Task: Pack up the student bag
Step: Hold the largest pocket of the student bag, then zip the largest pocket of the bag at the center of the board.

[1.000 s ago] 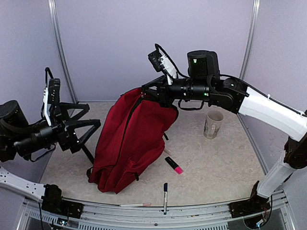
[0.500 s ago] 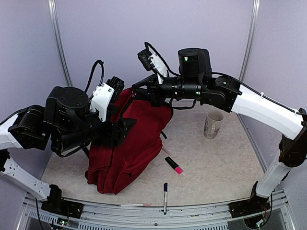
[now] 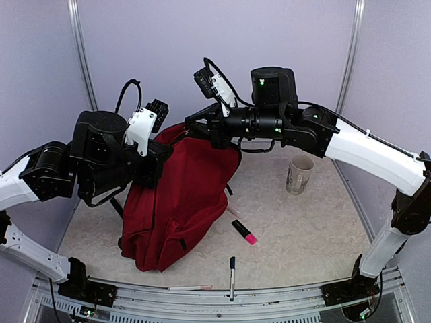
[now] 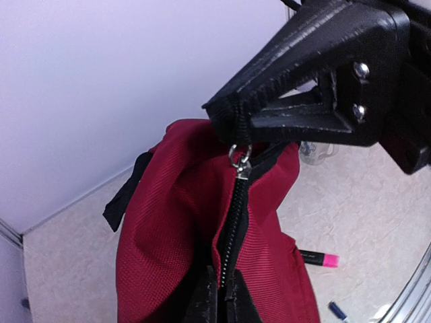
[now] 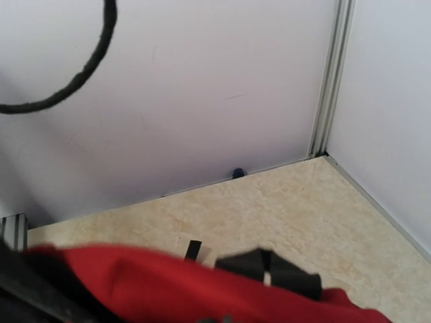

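Observation:
The student bag (image 3: 182, 202), dark red with a black zipper, hangs upright from its top over the table. My right gripper (image 3: 192, 128) is shut on the black tab at the bag's top, just above the metal zipper slider (image 4: 239, 163); its black jaw tips (image 4: 232, 111) pinch that tab in the left wrist view. My left gripper (image 4: 232, 296) is shut on the zipper track lower down, one finger on each side of the teeth. From above it sits against the bag's upper left side (image 3: 165, 156). The right wrist view shows mostly pale walls and the tabletop, with red fabric (image 5: 135, 282) along the bottom edge.
A pale mug (image 3: 299, 173) stands at the back right. A black and pink highlighter (image 3: 244, 232) lies right of the bag, a blue pen (image 3: 232, 267) nearer the front rail, a thin pale pen (image 3: 190, 287) at the front edge. Walls close in on three sides.
My left arm swung in from the far left to the bag, and its jaws went from wide open to shut on the zipper track. The right arm shifted slightly left, still holding the bag's top.

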You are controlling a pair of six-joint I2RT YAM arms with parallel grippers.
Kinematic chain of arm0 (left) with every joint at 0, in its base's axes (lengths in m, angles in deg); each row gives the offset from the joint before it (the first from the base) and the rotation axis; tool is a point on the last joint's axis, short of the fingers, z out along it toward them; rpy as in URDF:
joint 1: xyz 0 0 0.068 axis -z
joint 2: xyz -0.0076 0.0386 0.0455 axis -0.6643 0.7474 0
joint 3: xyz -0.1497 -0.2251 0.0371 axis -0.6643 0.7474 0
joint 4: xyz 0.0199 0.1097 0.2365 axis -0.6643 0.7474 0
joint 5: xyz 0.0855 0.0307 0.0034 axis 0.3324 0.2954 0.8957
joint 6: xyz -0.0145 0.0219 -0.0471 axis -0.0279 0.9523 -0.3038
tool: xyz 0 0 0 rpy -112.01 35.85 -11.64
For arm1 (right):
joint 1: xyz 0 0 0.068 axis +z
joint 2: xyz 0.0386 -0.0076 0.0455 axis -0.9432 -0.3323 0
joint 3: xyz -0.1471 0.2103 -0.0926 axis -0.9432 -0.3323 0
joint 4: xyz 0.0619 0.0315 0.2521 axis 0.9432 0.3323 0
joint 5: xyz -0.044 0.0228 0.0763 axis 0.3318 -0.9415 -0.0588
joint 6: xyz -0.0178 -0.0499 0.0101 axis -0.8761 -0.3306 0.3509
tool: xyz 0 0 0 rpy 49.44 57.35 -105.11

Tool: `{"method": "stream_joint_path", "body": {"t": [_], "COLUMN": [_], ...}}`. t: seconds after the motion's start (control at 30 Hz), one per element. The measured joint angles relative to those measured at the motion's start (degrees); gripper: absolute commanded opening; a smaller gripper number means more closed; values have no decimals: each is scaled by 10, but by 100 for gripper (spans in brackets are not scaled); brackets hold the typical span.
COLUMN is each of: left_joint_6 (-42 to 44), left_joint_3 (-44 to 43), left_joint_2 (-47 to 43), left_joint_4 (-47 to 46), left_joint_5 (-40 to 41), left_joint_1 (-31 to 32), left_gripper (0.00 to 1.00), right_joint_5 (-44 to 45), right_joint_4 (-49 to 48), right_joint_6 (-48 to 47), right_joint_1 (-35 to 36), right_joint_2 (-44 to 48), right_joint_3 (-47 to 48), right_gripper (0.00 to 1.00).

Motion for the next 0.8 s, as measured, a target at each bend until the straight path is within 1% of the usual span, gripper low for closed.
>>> {"method": "stream_joint_path", "body": {"t": [0.1,0.2,0.3,0.5,0.63,0.73,0.8], "left_joint_6": [2,0,-2,-1,3,5,5], "left_joint_3": [15,32,50,75,77,81,83], "left_joint_2": [-11,-35,-66,-122,-136,-145,-146], "left_joint_4": [-9,-13,-22,-30,-29,-29,-27], "left_joint_5": [-6,-8,-9,-19,-26,-26,-24], "left_joint_1": [-4,-5,-5,-5,-5,-5,-5], "left_gripper": [0,0,0,0,0,0,0], "right_joint_5": [3,-3,-16,-45,-71,-107,-129], "right_joint_4": [-3,-14,-30,-73,-106,-134,-149], "right_joint_6": [2,13,31,80,104,126,138], "right_joint_1": [-5,-17,-49,-134,-172,-207,-211], "right_joint_2": [2,18,51,118,136,140,131], "right_joint_3": [-5,-37,-102,-229,-291,-348,-370], "right_gripper": [0,0,0,0,0,0,0]}}
